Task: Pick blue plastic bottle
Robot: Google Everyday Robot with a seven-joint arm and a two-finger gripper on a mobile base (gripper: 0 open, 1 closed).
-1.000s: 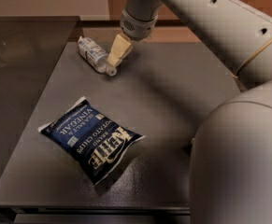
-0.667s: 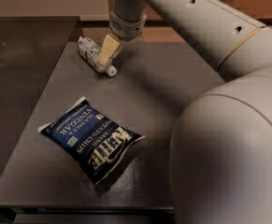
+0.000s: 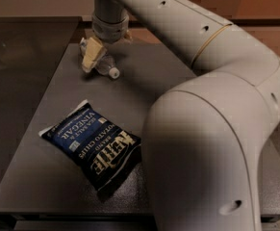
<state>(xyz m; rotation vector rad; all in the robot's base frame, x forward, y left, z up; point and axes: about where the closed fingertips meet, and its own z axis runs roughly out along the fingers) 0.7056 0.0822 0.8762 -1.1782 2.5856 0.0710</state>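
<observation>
The biggest thing on my screen is the robot's own arm (image 3: pixel 211 129). Its pale, rounded bulk fills the frame from about 5 o'clock, rises past 3 o'clock and arcs over to roughly 11 o'clock, where the wrist points down at the work surface.

Next in size is the dark grey table (image 3: pixel 38 186), a flat slab that takes up most of the lower and middle view. A second dark surface (image 3: pixel 24 47) sits beside it at 10 o'clock, with a seam running between the two.

On the table, toward 7 o'clock from the centre of the view, a dark blue chip bag (image 3: pixel 94 146) lies flat with its white lettering face up. It is well apart from everything else on the slab.

The gripper (image 3: pixel 94 57) hangs from the wrist at about 11 o'clock, low over the far part of the table. A pale yellowish part of it sits right against the blue plastic bottle (image 3: pixel 106 65) and overlaps it from my angle. The gripper is open, and it has hold of nothing.

The blue plastic bottle lies on its side on the table directly under the gripper, at 12 o'clock from the chip bag and well apart from it. Its small white cap (image 3: pixel 114 73) points toward 4 o'clock, clear of the gripper.
</observation>
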